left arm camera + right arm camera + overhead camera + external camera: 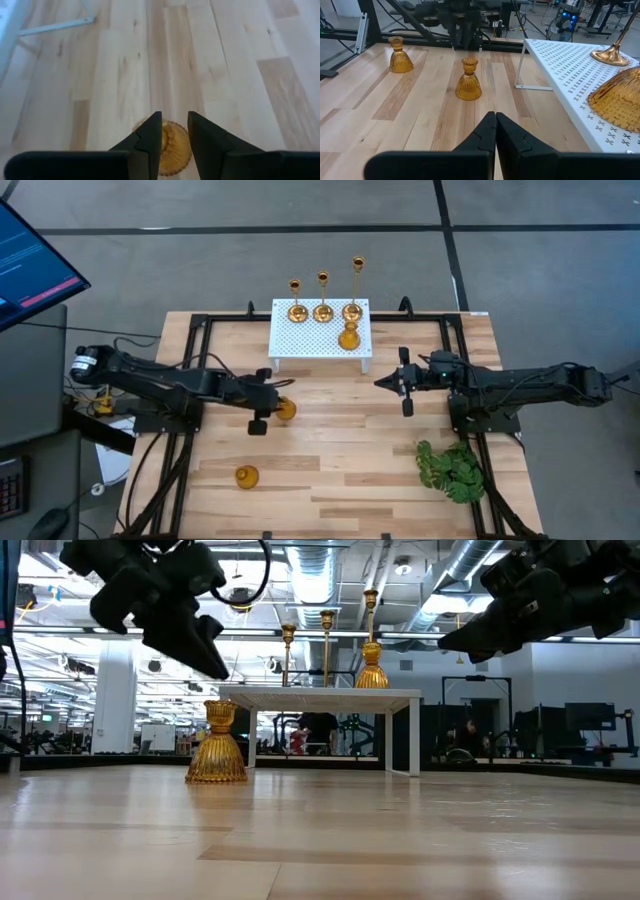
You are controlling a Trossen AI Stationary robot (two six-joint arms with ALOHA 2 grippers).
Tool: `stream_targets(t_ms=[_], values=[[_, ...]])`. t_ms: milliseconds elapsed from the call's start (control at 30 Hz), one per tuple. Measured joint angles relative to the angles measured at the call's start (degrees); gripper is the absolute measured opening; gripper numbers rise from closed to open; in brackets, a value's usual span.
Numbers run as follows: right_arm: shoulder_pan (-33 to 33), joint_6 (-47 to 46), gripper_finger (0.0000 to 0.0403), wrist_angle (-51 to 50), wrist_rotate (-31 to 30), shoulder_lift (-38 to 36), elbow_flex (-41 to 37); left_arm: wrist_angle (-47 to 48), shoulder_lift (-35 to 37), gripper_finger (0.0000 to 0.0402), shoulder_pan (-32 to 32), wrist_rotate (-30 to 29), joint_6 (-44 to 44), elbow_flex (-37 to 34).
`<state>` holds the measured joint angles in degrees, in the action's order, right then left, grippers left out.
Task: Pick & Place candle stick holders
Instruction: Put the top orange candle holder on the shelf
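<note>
Three slim brass candle stick holders [323,308] stand on the white perforated stand [300,345] at the far side. A squat amber holder [348,338] stands on the stand beside them. A second squat holder [287,410] stands upright on the table. My left gripper [175,120] is open just above it, and the holder's top [172,145] shows between the fingers. In the low view the fingertips are clear above this holder [217,745]. A third squat holder [246,476] stands near the front left. My right gripper [495,122] is shut and empty, in front of the stand's right end.
A green leafy plant [452,470] lies at the near right of the table. The stand's right legs [520,75] are close to my right gripper. A monitor [30,265] stands off the table's left. Bare wood lies in the table's middle.
</note>
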<state>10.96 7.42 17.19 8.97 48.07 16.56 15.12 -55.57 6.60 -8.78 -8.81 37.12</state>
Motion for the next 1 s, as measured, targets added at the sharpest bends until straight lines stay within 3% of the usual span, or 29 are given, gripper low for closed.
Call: stream_targets(t_ms=[300, 433, 733, 1000], values=[[0.0, -0.02, 0.0, -0.15, 0.0, 0.0, 0.0, -0.05, -4.42, 0.0094, 1.81, -0.25, -1.56, -0.34], [0.01, -1.01, 0.0, -0.13, 0.0, 0.0, 0.0, -0.09, -5.32, 0.0095, 1.81, -3.61, -1.5, -0.34], [0.02, -1.49, 0.0, -0.12, 0.0, 0.0, 0.0, -0.55, -4.69, 0.0127, 1.81, -5.33, -1.48, -0.34], [0.0, -1.49, 0.0, -0.47, 0.0, 0.01, 0.0, -1.09, -4.29, 0.013, 1.72, -8.86, -1.52, -0.32]])
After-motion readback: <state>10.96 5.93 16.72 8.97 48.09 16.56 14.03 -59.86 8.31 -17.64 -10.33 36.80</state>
